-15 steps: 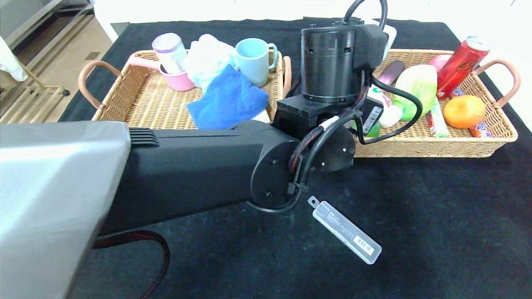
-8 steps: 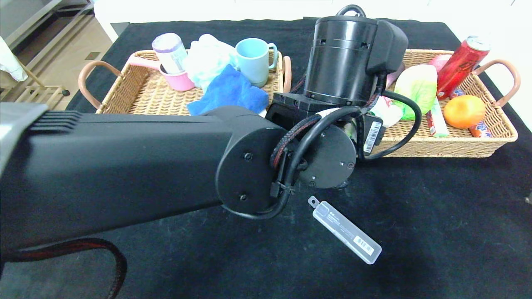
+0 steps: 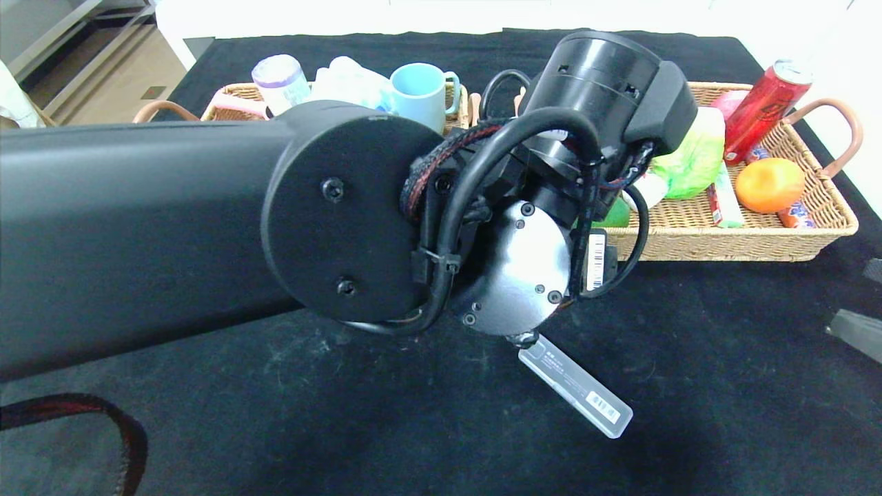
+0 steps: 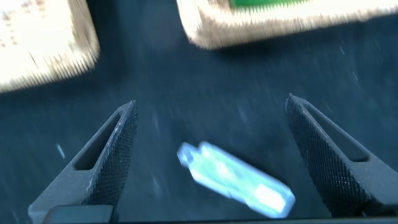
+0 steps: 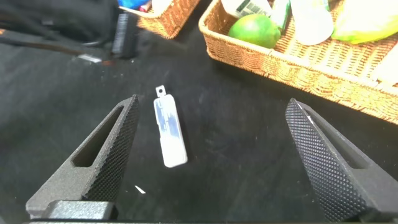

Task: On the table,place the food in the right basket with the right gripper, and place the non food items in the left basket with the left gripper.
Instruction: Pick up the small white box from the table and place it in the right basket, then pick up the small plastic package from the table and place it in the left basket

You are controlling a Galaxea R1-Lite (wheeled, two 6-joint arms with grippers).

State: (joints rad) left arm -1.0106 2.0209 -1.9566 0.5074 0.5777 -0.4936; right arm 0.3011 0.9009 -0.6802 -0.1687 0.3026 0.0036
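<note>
Left wrist view: we see our left gripper [image 4: 208, 155] spread wide above the clear case [image 4: 236, 188], which lies on bare black table [image 3: 723, 386] in front of both baskets. Our right gripper [image 5: 211, 155] hangs spread too, empty, over open cloth near the right basket [image 3: 730, 242].

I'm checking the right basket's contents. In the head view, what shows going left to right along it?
Green-white cabbage → small carton → orange → the basket's right brown handle.
</note>
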